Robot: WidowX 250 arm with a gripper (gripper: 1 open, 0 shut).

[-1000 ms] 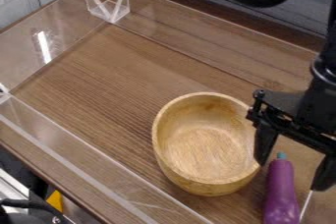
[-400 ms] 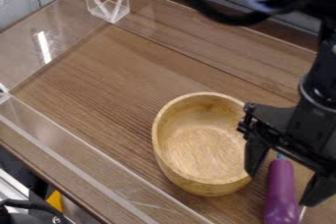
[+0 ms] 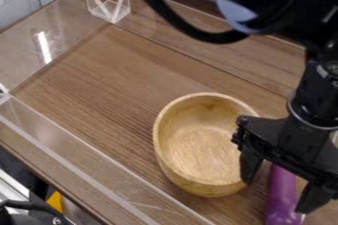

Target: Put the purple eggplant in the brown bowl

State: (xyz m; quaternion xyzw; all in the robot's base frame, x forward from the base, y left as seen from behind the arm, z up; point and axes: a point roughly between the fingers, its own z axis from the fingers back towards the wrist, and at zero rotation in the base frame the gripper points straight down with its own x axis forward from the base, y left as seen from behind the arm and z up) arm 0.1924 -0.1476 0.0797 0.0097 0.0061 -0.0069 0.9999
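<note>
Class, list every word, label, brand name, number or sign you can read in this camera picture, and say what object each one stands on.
None: no readable text shows anywhere.
The brown bowl shows only wood grain.
The purple eggplant is plain and glossy.
The pincer and the arm above it are black and blurred, with no legible marking.
The table and the clear wall carry no print.

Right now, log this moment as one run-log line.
gripper: open, over eggplant | purple eggplant: on table, right of bowl, ungrasped | brown bowl: empty

Purple eggplant (image 3: pixel 283 197) beside brown bowl (image 3: pixel 203 144), open jaws apparently straddling it
</note>
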